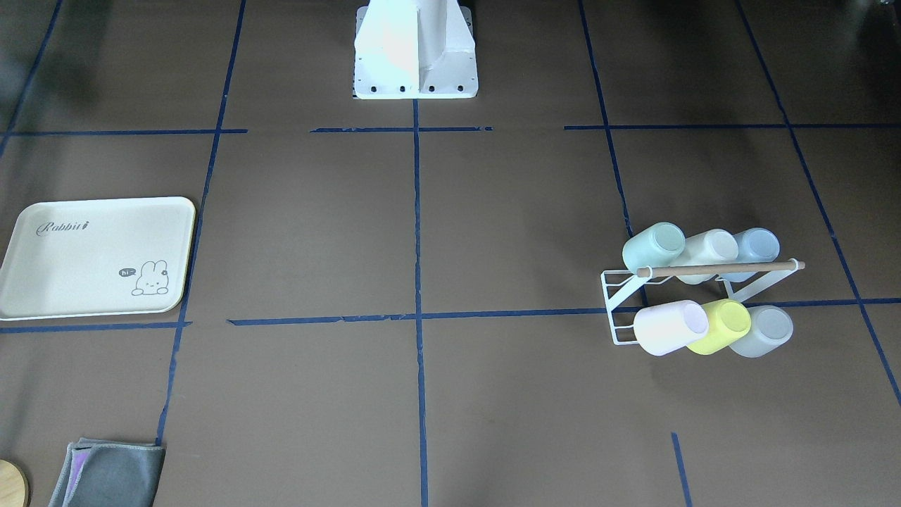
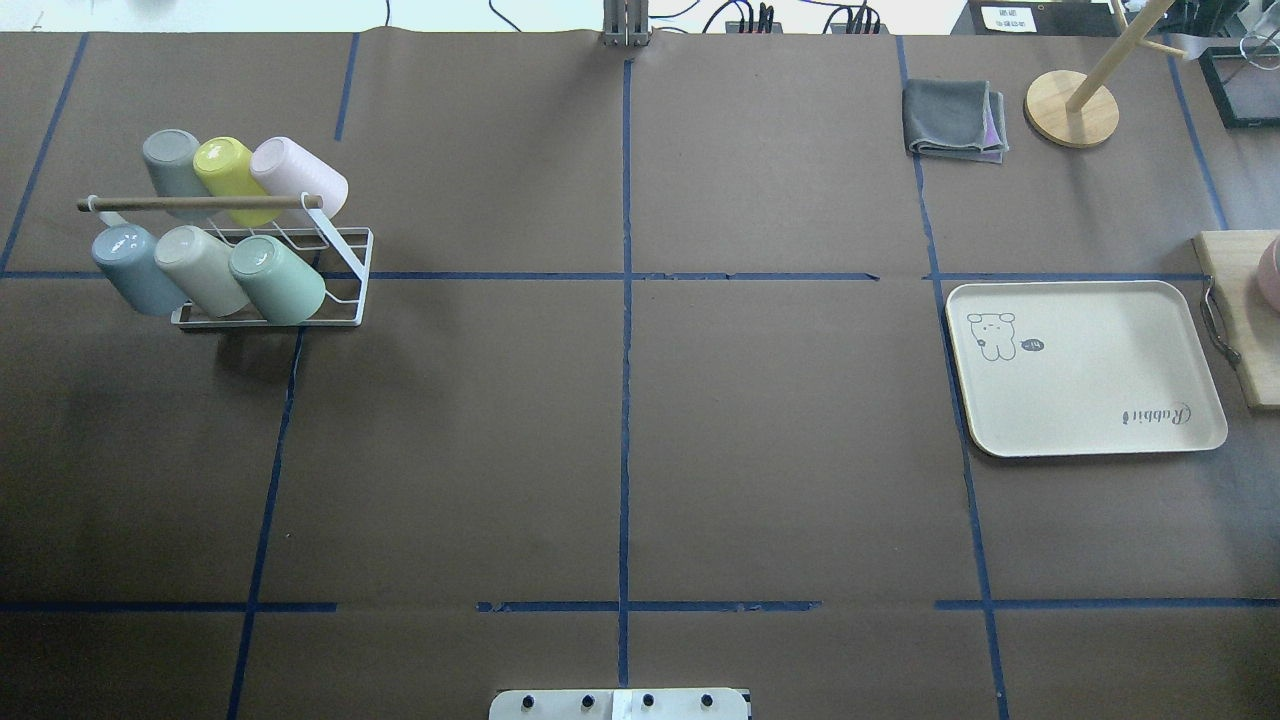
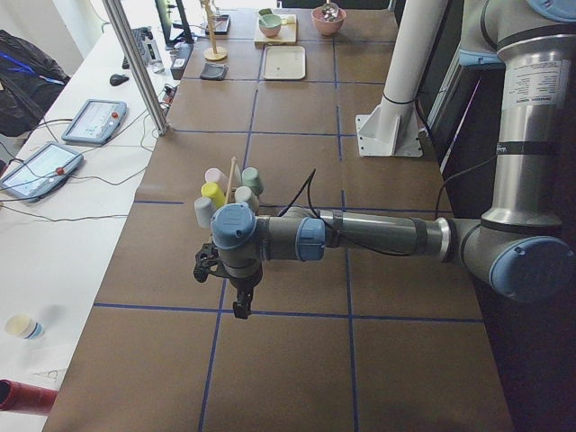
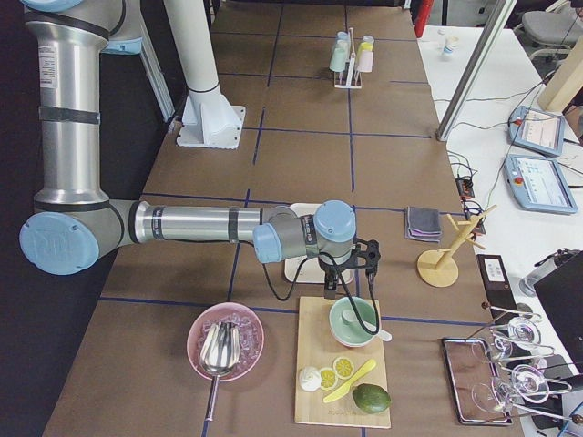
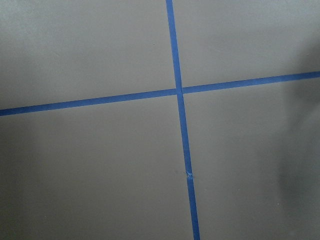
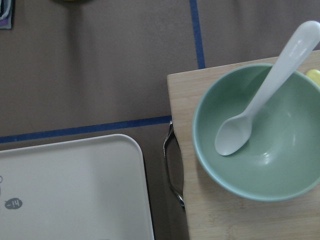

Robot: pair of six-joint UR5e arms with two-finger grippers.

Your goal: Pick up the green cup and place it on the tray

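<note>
The green cup (image 2: 277, 280) sits tilted on a white wire rack (image 2: 345, 270) on the robot's left part of the desk (image 2: 620, 440). It is in the row nearer the robot, at the end toward the desk's middle. It is pressed against a cream cup (image 2: 200, 283), and a grey-blue cup (image 2: 130, 268) comes next in that row. The far row holds a grey cup (image 2: 175, 160), a yellow cup (image 2: 228, 172) and a pale pink cup (image 2: 297, 172). A wooden bar (image 2: 200, 203) runs over the rack between the two rows, just behind the green cup's upper side.

The tray (image 2: 1090, 380) lies flat and bare on the robot's right part, well apart from the rack. Past it lie a folded grey cloth (image 2: 950, 120) and a round wooden stand (image 2: 1072, 108). A wooden board (image 6: 240, 220) lies just beside the tray's outer edge. It carries a green bowl (image 6: 260, 135) with a white spoon (image 6: 265, 95) resting in it.

The left hand (image 3: 241, 306) hangs above bare brown paper and blue tape toward the desk's left end, with the rack and green cup farther along and well apart. The right hand (image 4: 331, 289) hangs over the gap between tray corner and board (its camera sees both). Both hands are open.
</note>
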